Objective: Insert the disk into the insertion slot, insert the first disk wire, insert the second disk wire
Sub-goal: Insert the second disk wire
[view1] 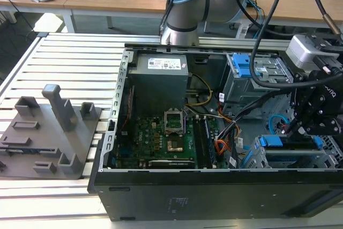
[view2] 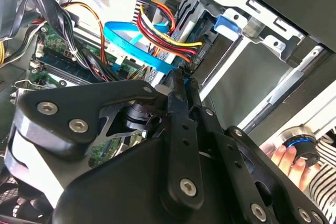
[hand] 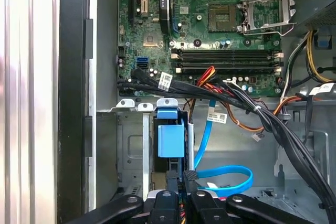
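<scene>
- Looking at the open computer case (view1: 161,197) on the slatted table (view1: 69,52), the action is all in the case's front corner, on the exterior view's right.
- The disk (view1: 289,143) sits inside the insertion slot (view1: 261,158) in that corner. Its blue caddy lines up with the grey cage, so I'd call the first step done. In the first wrist view you see the caddy end-on (hand: 170,140), between the cage's uprights (hand: 146,150).
- The gripper (view1: 293,130) hangs right behind the disk, tips pointed down at its back edge. That makes sense, since that's where the plugs go.
- The claw looks clenched: in the second wrist view the tips (view2: 177,80) are pressed together. Can't tell if something thin is pinched between them.
- The blue data cable (hand: 226,174) loops along the case floor, and its black plug (hand: 190,174) is just beside the tips, so I'd guess it's working on a wire.
- The power plug (view2: 149,17), with its red, yellow and black leads, hangs near the cage; seated or not, I can't tell.
- A person's hand (view2: 286,158) rests on a round knob outside the case.
</scene>
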